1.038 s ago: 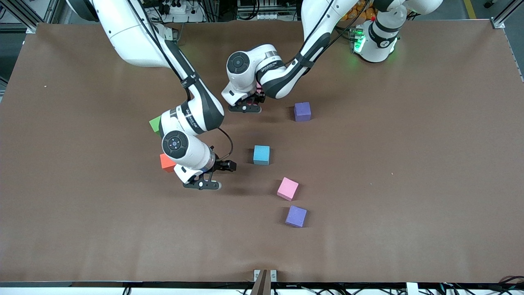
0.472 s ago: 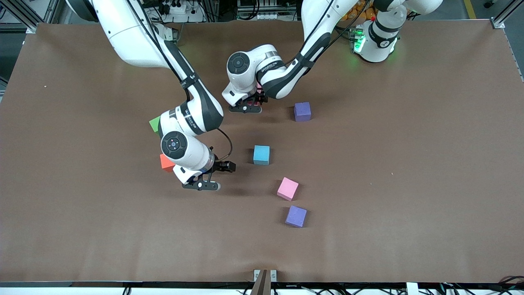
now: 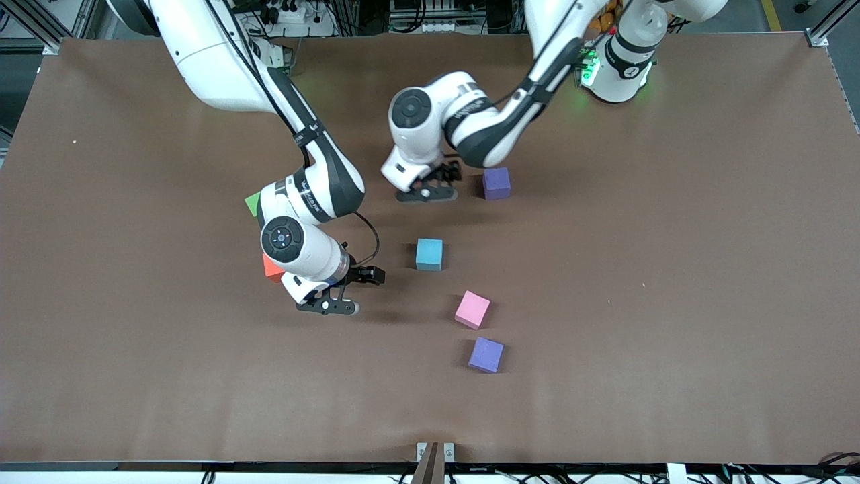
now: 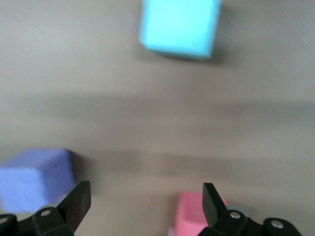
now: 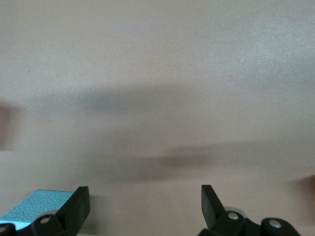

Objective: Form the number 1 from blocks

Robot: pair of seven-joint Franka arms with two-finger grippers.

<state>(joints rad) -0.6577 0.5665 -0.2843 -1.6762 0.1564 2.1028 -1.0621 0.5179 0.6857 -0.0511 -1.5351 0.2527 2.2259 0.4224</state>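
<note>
Left gripper [image 3: 435, 190] has let go and slid toward the purple block [image 3: 496, 183] near the bases since a second ago; I see its fingers apart and empty in the left wrist view, a pink-red block [image 4: 197, 212] just below them. Right gripper [image 3: 339, 300] has barely shifted, fingers spread wide, holding nothing, over bare table [image 3: 672, 269] beside the orange block [image 3: 271, 268]; that arm waits.

Light blue block [image 3: 428, 254] sits mid-table, pink block [image 3: 472, 309] nearer the camera, second purple block [image 3: 486, 354] nearer again, roughly in a loose line. Green block [image 3: 253, 202] peeks out by the right arm.

My read: blocks look like light, soft foam, matte, not slippery. I'd pinch across two flat parallel sides, gently, so they don't squash or twist.
</note>
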